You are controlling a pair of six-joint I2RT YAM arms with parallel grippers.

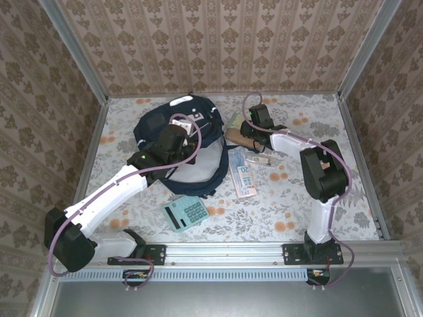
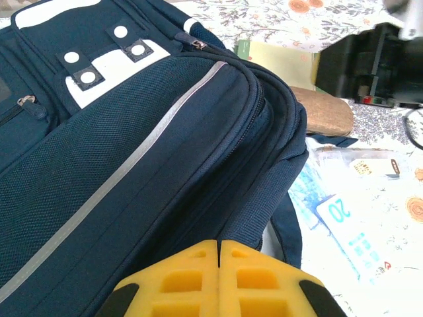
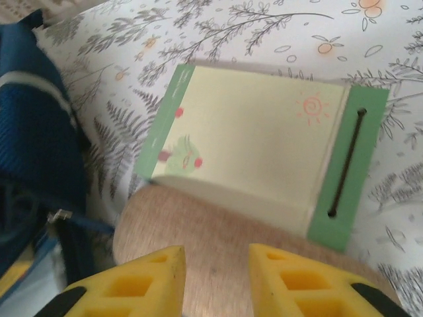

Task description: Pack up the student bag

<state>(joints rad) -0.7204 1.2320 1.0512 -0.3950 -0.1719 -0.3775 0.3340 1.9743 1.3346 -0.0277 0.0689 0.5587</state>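
While the left arm leans in over it, the backpack (image 1: 149,125) sits at the far left-middle of the desk (image 1: 310,198). It's lying flat with the navy front up and a pale stripe showing. Left end effector (image 2: 219,264) is fully closed up above the middle of the bag. Its yellow fingers are pressed together, with nothing between them as far as I can see. Right end effector (image 3: 216,254) has its fingers a small gap apart, right over a brown case (image 3: 211,218) just right of the bag. Can't tell if they're actually touching it. A green-and-yellow notepad (image 3: 258,145) lies just beyond the case, its near edge against it. A blue 20 banknote (image 1: 244,179) is beside the bag's right side. A teal calculator (image 1: 185,212) sits just in front of the bag, toward the arms.
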